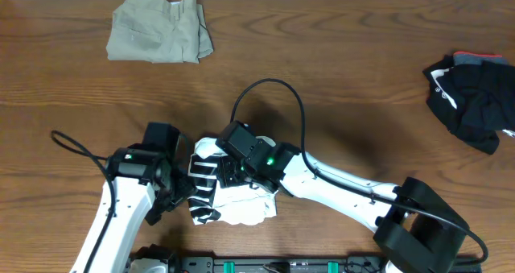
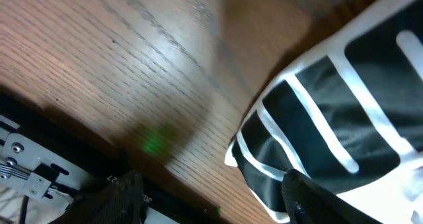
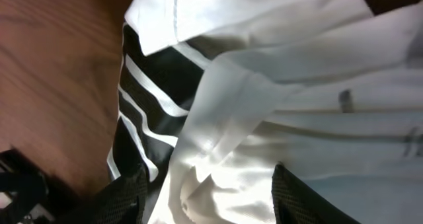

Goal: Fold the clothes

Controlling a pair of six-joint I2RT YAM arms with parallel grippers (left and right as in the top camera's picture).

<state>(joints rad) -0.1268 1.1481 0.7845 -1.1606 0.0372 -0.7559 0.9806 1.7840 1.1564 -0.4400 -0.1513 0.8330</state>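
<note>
The clothes' white T-shirt with black stripes (image 1: 241, 207) lies bunched near the table's front edge. My left gripper (image 1: 173, 194) sits at its left side. In the left wrist view the left gripper (image 2: 215, 204) is open over bare wood, and one finger (image 2: 310, 197) overlaps the striped T-shirt (image 2: 344, 105). My right gripper (image 1: 232, 175) is just above the shirt's top. In the right wrist view the right gripper (image 3: 208, 201) stands open, its fingers straddling a raised fold of the white T-shirt (image 3: 297, 85).
Folded khaki trousers (image 1: 161, 35) lie at the back left. A black bundle (image 1: 475, 96) sits at the right edge. The table's front edge with a black rail (image 1: 241, 265) runs just below the shirt. A black cable (image 1: 273, 88) arcs over the right arm.
</note>
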